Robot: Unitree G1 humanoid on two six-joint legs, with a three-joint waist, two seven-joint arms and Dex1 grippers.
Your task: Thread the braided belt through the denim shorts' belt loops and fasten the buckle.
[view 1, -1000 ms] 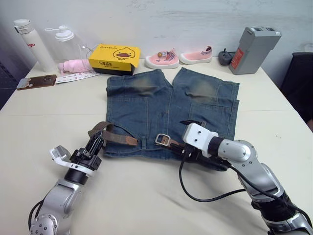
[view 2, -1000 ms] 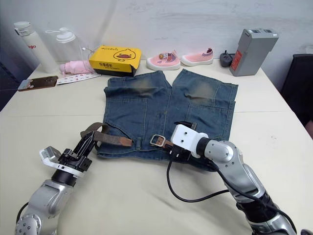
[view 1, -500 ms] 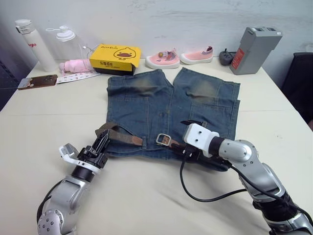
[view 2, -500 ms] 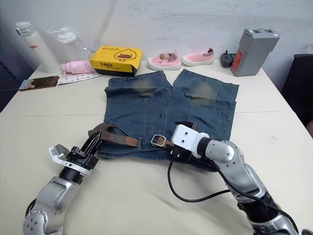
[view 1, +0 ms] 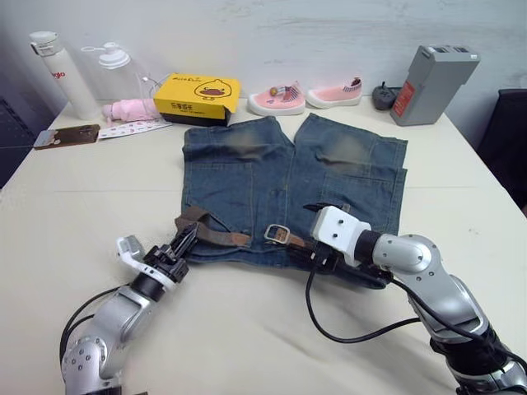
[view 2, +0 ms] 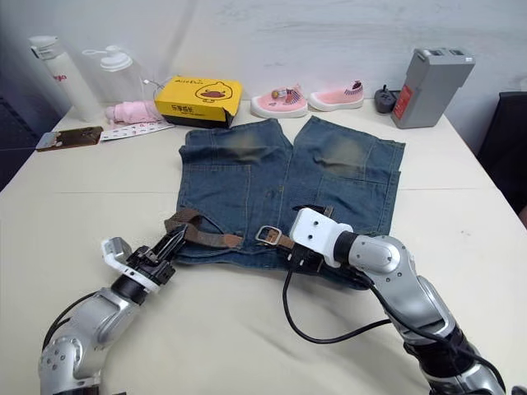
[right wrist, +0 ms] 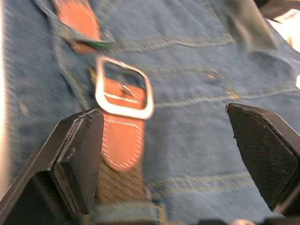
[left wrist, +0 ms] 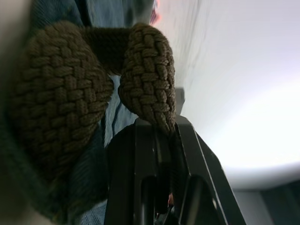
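Left gripper [left wrist: 157, 129] pinches the limp belt [view 1: 216, 234] loop; right gripper [right wrist: 164, 154] gapes over the buckle [right wrist: 124, 93]; grip near tip.

Both arms are silver-grey metal with rounded joint housings. The right arm carries a white boxy wrist module and a black cable looping off it near the denim shorts [view 1: 288, 177]. Its right gripper [right wrist: 173, 154] has matte black, finely textured pads. The left gripper [view 1: 183, 243] has slim black fingers and a small white wrist block.

Left tool [view 1: 183, 243] at the braided belt [view 1: 216, 234] on denim shorts [view 1: 288, 185], buckle [view 1: 277, 234] mid-waistband
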